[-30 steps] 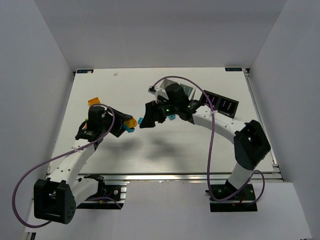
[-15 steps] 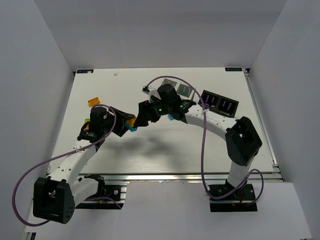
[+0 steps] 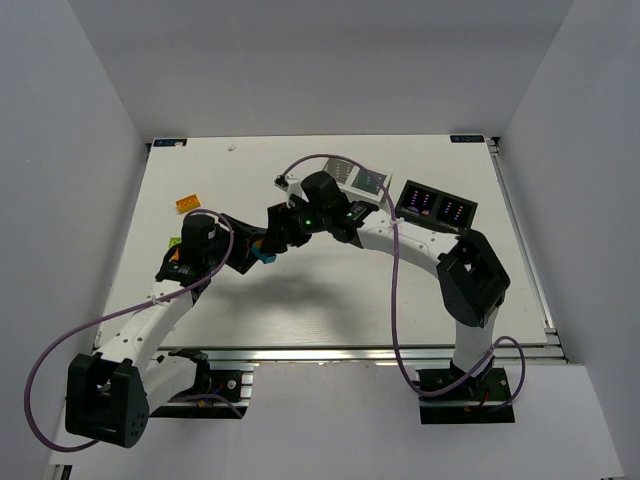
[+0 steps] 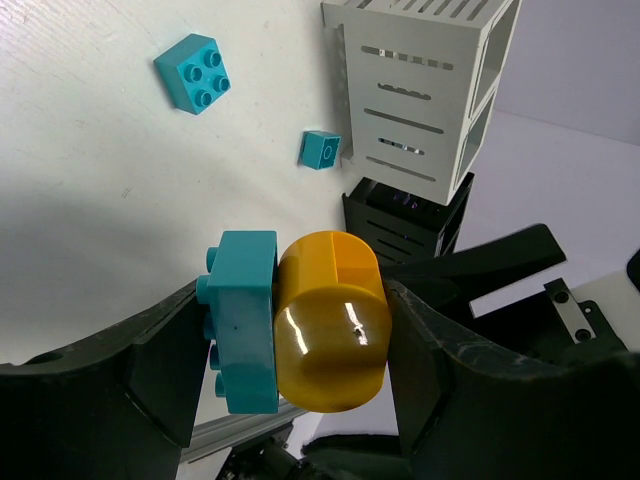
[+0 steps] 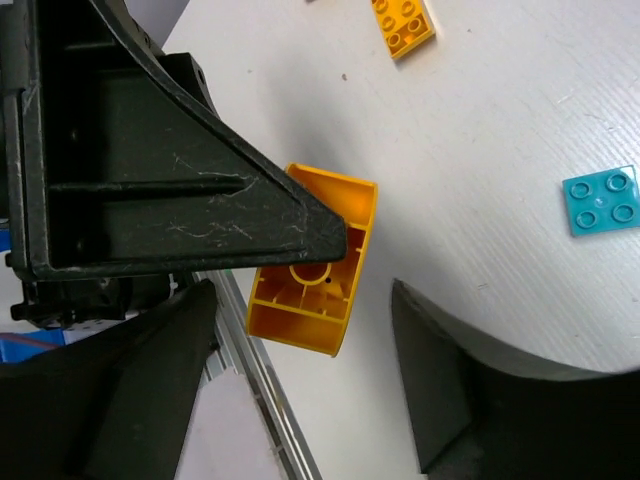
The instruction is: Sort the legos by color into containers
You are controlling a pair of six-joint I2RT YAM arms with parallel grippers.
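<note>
My left gripper [image 4: 295, 345] is shut on a rounded orange lego [image 4: 332, 320] joined to a cyan lego [image 4: 243, 320], held above the table; in the top view it sits at centre left [image 3: 250, 250]. My right gripper [image 5: 300, 370] is open, and the orange lego's hollow underside [image 5: 315, 265] lies between its fingers without touching them; from above it is just right of the left gripper [image 3: 274, 226]. The white container [image 3: 360, 180] and black container [image 3: 438, 207] stand at the back right.
A loose orange lego [image 3: 186, 203] lies at the left, also in the right wrist view [image 5: 403, 22]. A cyan 2x2 brick [image 4: 195, 72] and a small cyan brick [image 4: 320, 149] lie on the table.
My right gripper has moved left, away from the containers, up to the bricks held in my left gripper. The left gripper has barely moved.
</note>
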